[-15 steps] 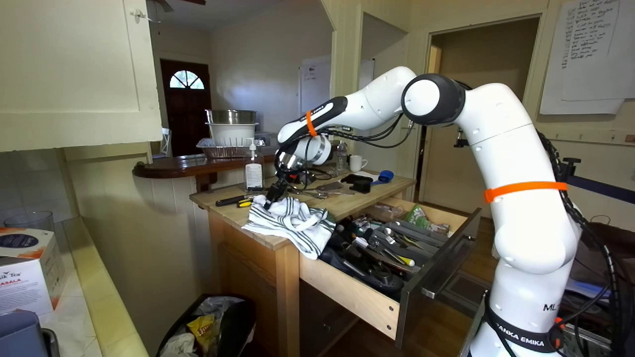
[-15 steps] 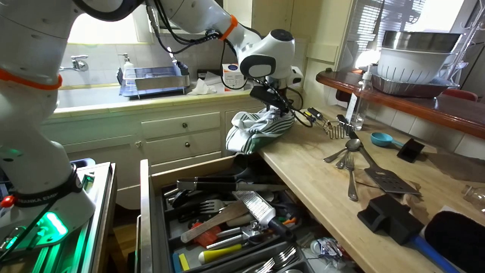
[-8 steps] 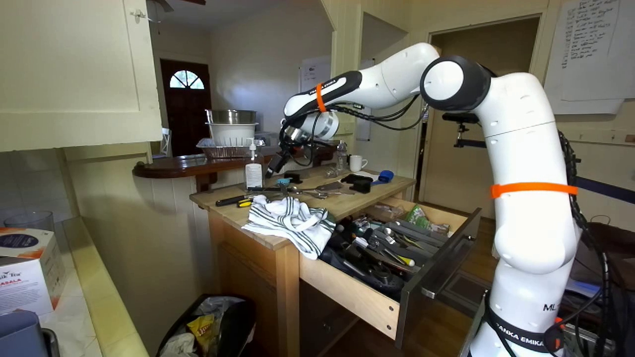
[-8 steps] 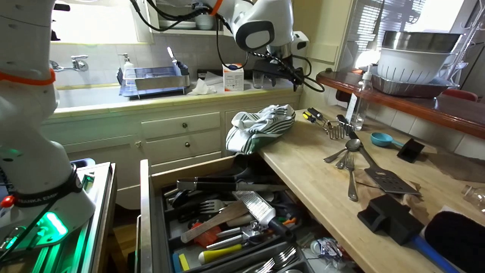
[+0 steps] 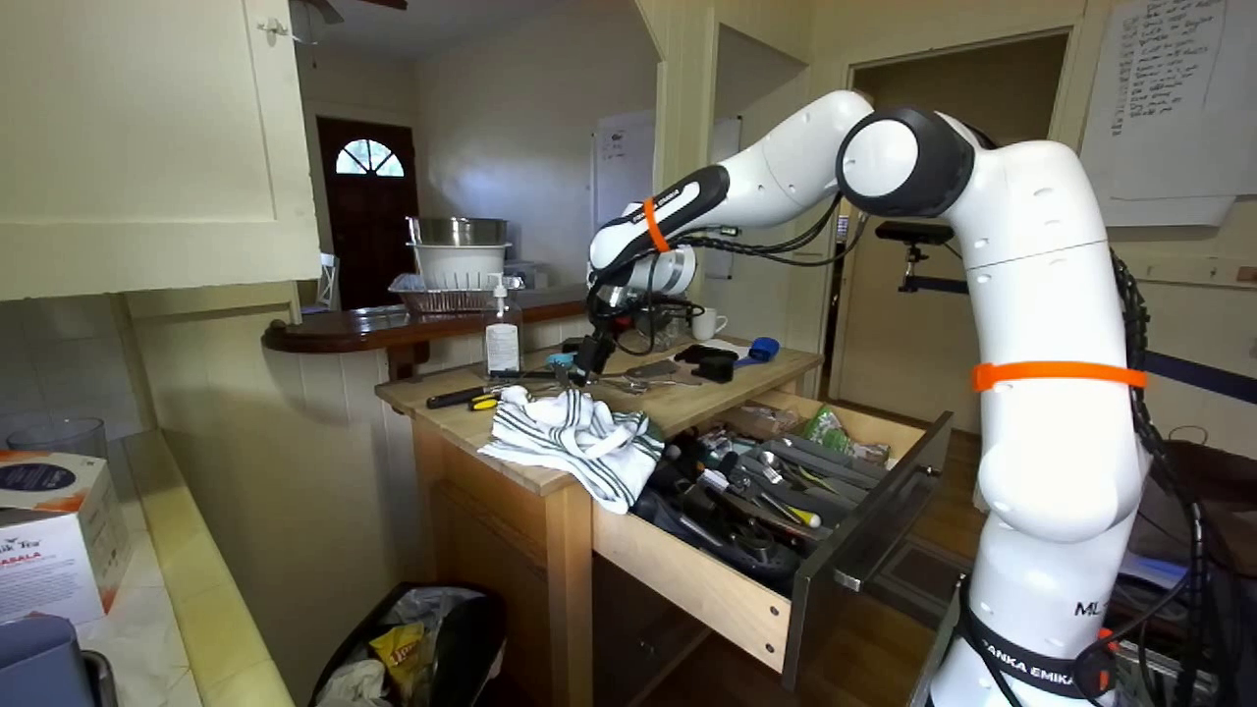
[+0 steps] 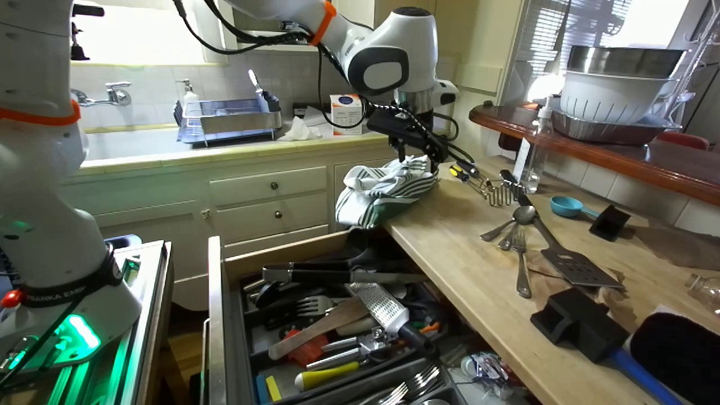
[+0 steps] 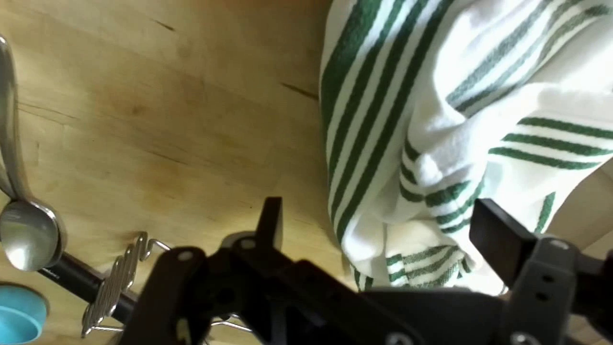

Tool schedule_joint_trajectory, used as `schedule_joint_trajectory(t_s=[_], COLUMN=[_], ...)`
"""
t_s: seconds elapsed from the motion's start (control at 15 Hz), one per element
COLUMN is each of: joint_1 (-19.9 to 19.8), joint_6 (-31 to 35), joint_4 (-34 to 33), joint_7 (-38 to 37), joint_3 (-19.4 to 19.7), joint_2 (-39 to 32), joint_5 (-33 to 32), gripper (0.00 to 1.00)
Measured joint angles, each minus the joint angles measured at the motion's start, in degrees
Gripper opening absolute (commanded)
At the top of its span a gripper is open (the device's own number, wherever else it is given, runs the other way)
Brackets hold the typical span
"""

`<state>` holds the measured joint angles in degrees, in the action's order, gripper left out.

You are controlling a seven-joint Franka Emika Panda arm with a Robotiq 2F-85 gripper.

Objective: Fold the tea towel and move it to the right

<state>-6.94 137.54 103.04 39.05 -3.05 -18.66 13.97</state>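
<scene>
The tea towel, white with green stripes, lies bunched on the corner of the wooden counter and hangs over its edge by the open drawer; it shows in both exterior views [image 5: 579, 442] [image 6: 382, 188]. In the wrist view the towel [image 7: 383, 110] fills the right side in loose folds. My gripper [image 7: 378, 215] is open and empty, with one finger over bare wood left of the towel and the other over the towel. In the exterior views the gripper [image 5: 582, 371] [image 6: 418, 158] points down at the towel's counter-side end. Whether the fingertips touch cloth I cannot tell.
The open drawer [image 6: 315, 242] full of utensils juts out below the towel. On the counter [image 6: 450, 236] lie a masher [image 6: 498, 194], spoons [image 7: 28, 235], a spatula [image 6: 582, 267] and a blue measuring cup [image 6: 565, 206]. A soap bottle [image 5: 503, 339] stands behind, near the raised ledge [image 6: 619, 152].
The gripper rose off the towel, which stayed where it was, then moved along the counter and came partway down again over the towel's edge with its fingers apart.
</scene>
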Motion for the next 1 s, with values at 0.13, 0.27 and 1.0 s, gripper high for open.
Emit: schedule_joint_trajectory(t_s=[0.13, 0.27, 1.0], joint_1=[0.0, 0.0, 0.9], joint_6=[0.0, 0.0, -4.8], joint_4=[-0.2, -0.4, 2.1], joint_7=[0.0, 0.0, 2.6], joint_3=[-0.1, -0.2, -4.6], joint_2=[0.0, 0.0, -0.1], joint_5=[0.0, 0.0, 3.4], gripper=[1.00, 1.00, 1.00])
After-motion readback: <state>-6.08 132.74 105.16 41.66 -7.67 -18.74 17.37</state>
